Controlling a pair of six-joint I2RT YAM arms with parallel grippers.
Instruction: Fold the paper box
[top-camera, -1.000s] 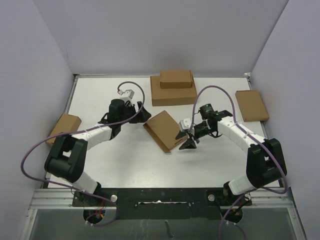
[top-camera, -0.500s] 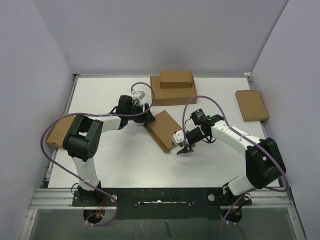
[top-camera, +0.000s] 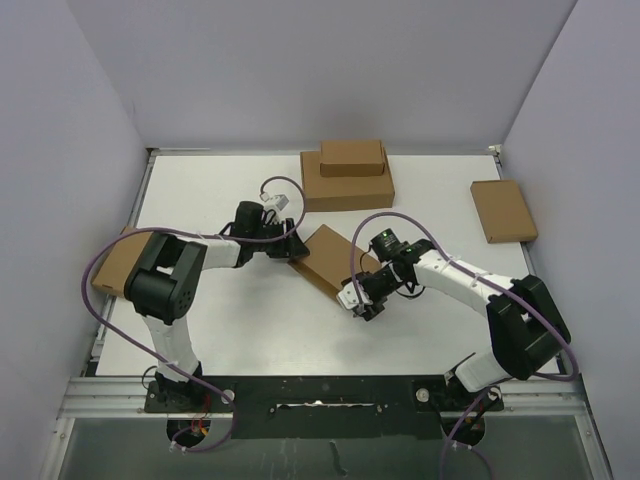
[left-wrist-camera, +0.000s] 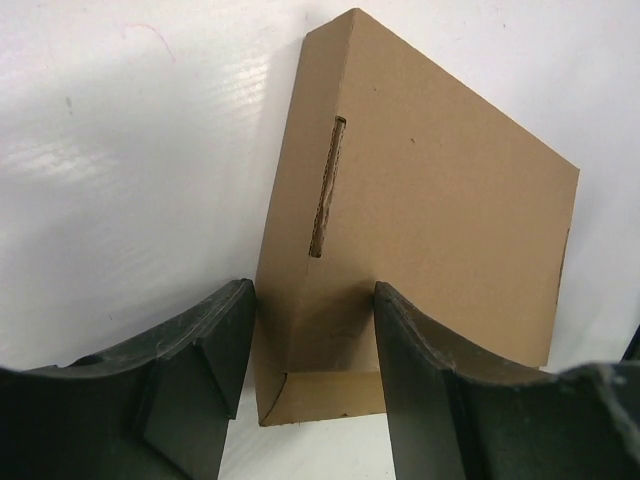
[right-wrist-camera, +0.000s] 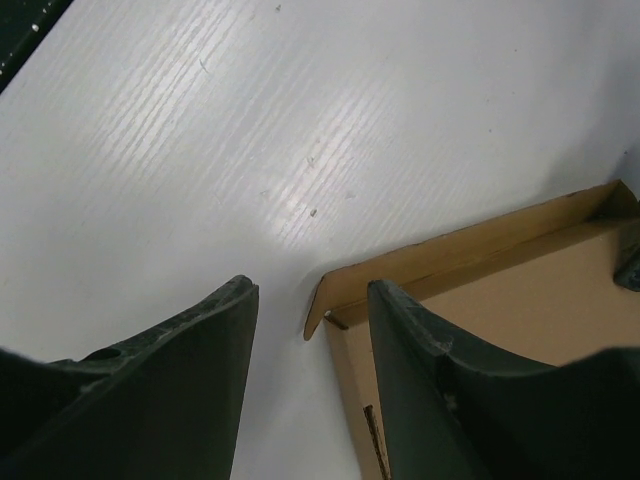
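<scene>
The paper box (top-camera: 335, 260) is a flat brown cardboard mailer lying at an angle in the middle of the table. My left gripper (top-camera: 290, 246) is open at its left corner. In the left wrist view the box (left-wrist-camera: 440, 200) shows a slotted side wall, and its corner sits between the fingers of my left gripper (left-wrist-camera: 313, 292). My right gripper (top-camera: 362, 301) is open at the box's near corner. In the right wrist view a raised side flap of the box (right-wrist-camera: 540, 290) ends between the fingers of my right gripper (right-wrist-camera: 310, 290), with one finger over the box.
A wide brown box (top-camera: 346, 188) with a smaller box (top-camera: 352, 157) on top stands at the back. Another brown box (top-camera: 503, 210) lies at the right, and one (top-camera: 125, 258) at the left table edge. Purple cables loop over both arms.
My left gripper has moved right, up to the box's left corner. My right gripper has moved left and nearer, to the box's near corner. The box has shifted slightly.
</scene>
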